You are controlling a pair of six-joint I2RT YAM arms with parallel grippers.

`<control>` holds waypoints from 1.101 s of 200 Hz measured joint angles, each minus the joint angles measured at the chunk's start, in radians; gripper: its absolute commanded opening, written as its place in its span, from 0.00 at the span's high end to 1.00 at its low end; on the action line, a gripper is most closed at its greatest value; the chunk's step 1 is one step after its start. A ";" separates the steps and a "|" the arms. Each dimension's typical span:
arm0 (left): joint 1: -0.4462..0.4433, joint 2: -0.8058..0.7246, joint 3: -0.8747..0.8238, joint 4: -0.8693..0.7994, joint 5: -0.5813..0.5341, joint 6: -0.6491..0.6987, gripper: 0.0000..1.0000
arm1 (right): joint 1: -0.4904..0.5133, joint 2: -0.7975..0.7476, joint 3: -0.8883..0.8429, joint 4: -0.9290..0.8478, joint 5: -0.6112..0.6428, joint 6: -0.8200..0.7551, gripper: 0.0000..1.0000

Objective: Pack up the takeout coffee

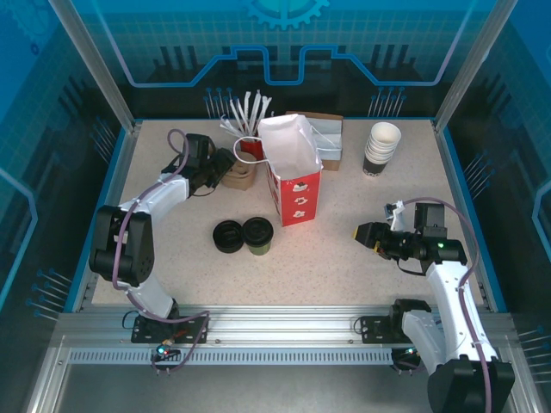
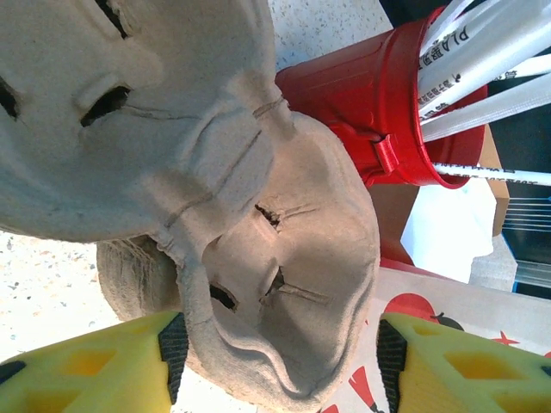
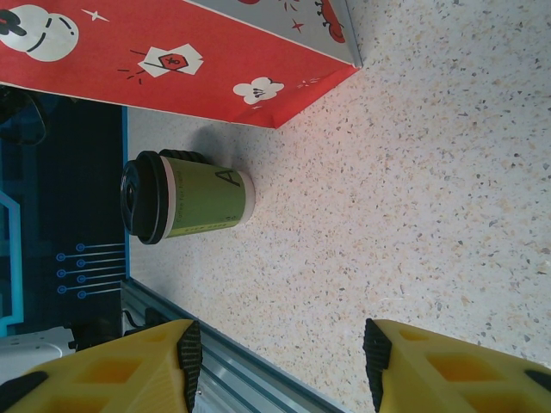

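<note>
The takeout coffee (image 1: 257,234), a green cup with a black lid, stands upright at the table's middle front; in the right wrist view the takeout coffee (image 3: 194,198) is some way ahead of the fingers. My right gripper (image 1: 366,234) hovers to its right, and the right gripper (image 3: 280,353) is open with nothing between its pads. At the back left, my left gripper (image 1: 225,163) reaches the stack of pulp cup carriers (image 1: 240,176). The left gripper (image 2: 277,344) is open and straddles a lobe of the top pulp carrier (image 2: 284,258), with a gap at the right pad.
An open red paper bag (image 1: 293,185) stands upright behind the coffee. A low stack of black lids (image 1: 228,236) sits just left of the coffee. A red cup of straws (image 1: 250,146), a brown box (image 1: 323,142) and stacked lidless cups (image 1: 381,148) line the back.
</note>
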 measured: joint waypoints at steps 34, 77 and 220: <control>0.005 0.000 -0.031 0.037 0.002 -0.031 0.45 | 0.000 0.000 0.000 0.000 0.000 0.000 0.45; 0.007 0.000 -0.060 0.071 0.005 -0.067 0.49 | -0.002 0.000 0.000 0.000 -0.003 0.000 0.45; 0.015 0.000 -0.075 0.118 0.018 -0.113 0.63 | -0.007 0.000 0.000 0.000 -0.004 0.000 0.45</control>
